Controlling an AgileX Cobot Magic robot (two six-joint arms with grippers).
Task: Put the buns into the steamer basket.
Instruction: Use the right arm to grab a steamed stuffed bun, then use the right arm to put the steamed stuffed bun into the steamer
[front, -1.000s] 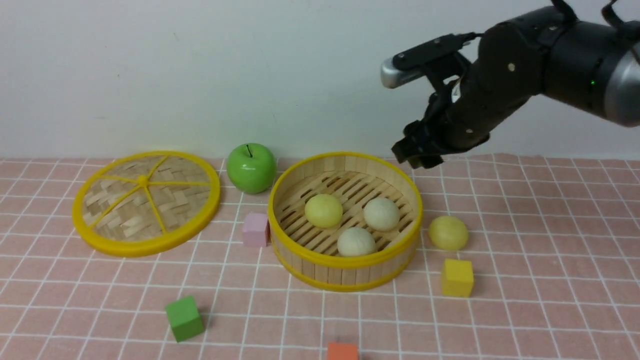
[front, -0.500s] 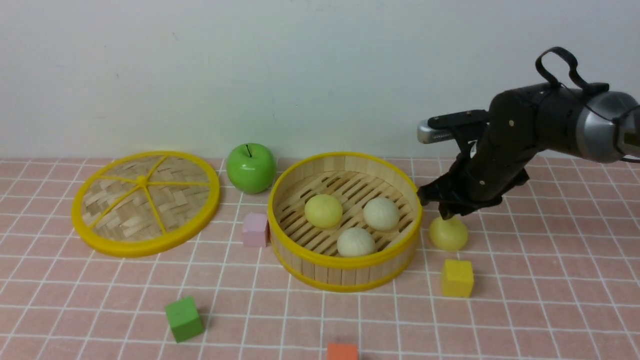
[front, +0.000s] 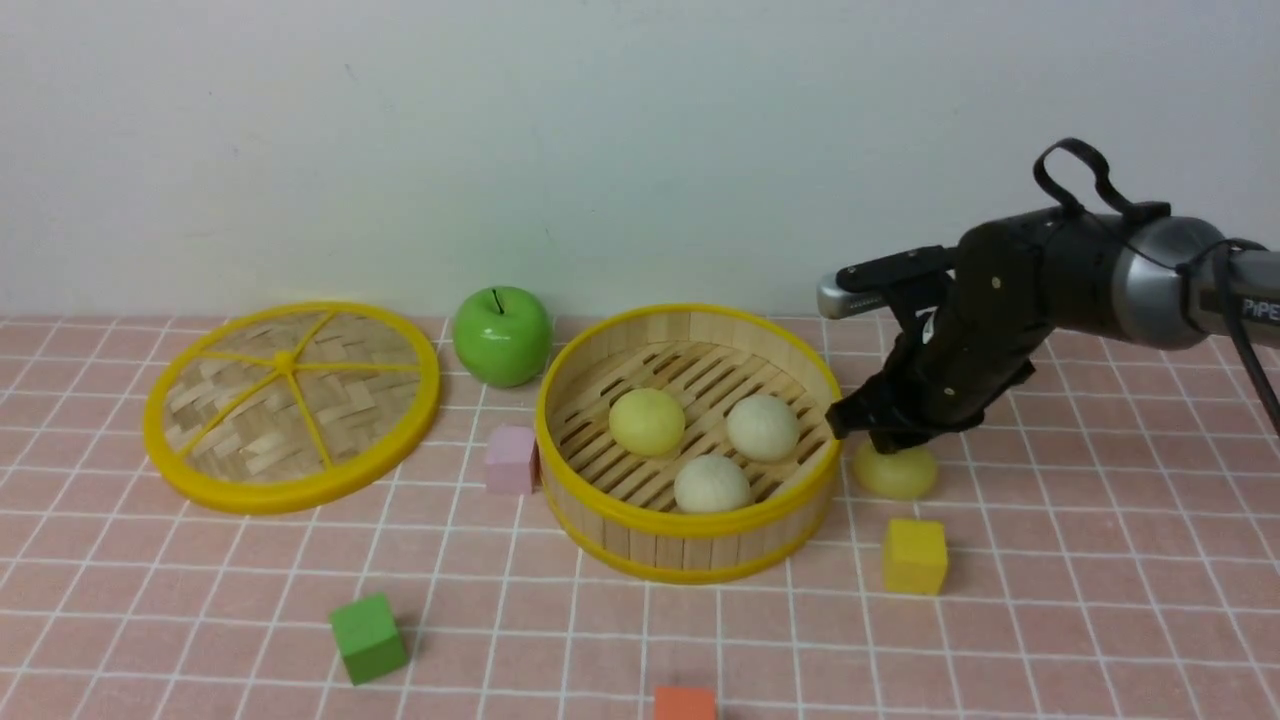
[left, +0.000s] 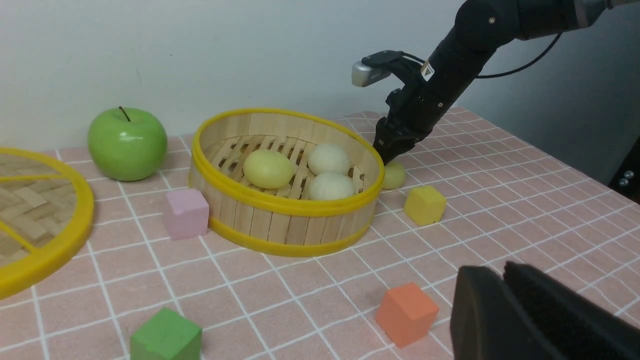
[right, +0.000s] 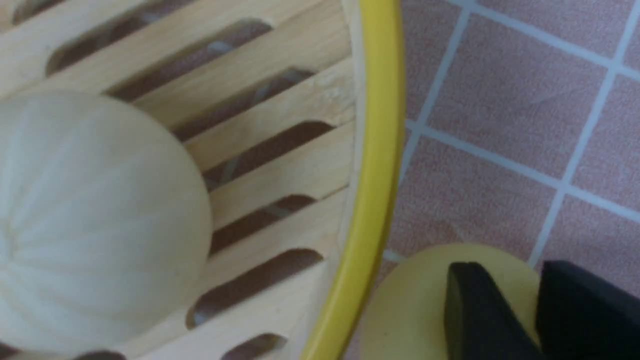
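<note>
The steamer basket (front: 690, 520) stands mid-table with three buns on its slatted floor: a pale yellow one (front: 647, 421) and two off-white ones (front: 762, 427) (front: 712, 483). Another pale yellow bun (front: 900, 475) lies on the cloth just outside the basket's right wall. My right gripper (front: 880, 440) is down on top of it. In the right wrist view its fingers (right: 475, 300) pinch the bun's (right: 410, 305) top beside the yellow rim (right: 377, 150). My left gripper (left: 501, 272) is shut and holds nothing, raised near the front of the table.
A flat woven lid (front: 290, 405) lies at the left with a green apple (front: 502, 335) to its right. Pink (front: 511, 458), yellow (front: 914, 555), green (front: 368, 636) and orange (front: 685, 703) cubes sit around the basket. A wall runs along the far edge.
My right arm has come down from above the basket's far right rim onto the bun outside it. Its jaws have narrowed on the bun, which looks pressed flatter.
</note>
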